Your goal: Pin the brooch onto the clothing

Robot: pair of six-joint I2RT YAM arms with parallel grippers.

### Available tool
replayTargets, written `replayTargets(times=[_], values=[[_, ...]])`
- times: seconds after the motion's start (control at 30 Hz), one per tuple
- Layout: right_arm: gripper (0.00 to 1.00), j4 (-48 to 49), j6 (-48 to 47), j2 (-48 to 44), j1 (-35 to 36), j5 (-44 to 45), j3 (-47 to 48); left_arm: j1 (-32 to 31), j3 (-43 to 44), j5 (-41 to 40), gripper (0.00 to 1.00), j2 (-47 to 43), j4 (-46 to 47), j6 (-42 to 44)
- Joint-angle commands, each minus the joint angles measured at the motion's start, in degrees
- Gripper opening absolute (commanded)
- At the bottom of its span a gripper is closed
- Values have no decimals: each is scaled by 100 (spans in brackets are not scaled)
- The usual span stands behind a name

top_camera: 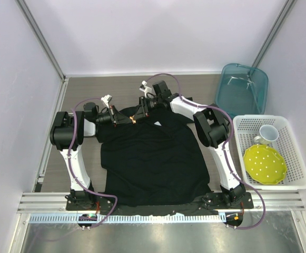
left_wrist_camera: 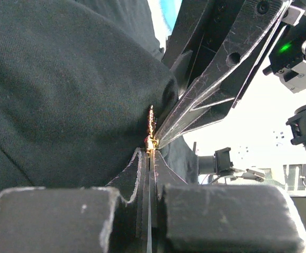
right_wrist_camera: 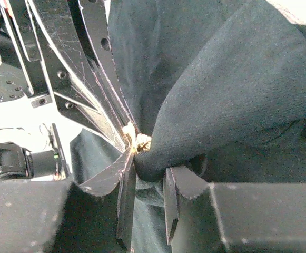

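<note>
A grey-brown wood-grain tabletop carries a large black short-sleeved T-shirt, spread across its middle with the hem reaching the near edge. A translucent teal plastic bin sits in the far right corner, and a white slotted plastic basket lies just near of it

The left gripper and right gripper meet tip to tip, working together at the brooch. Bunched T-shirt crowds one side of the jaws; the other is open.
</note>
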Motion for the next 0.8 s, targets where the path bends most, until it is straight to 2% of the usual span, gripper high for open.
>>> replayTargets(times=[0.0,0.77], values=[[30,856,487,-90,170,-627,-3,-188,1,107,2,-142,343,133],[36,1428,874,-169,73,-970,-267,-179,124,134,2,-28,378,53]])
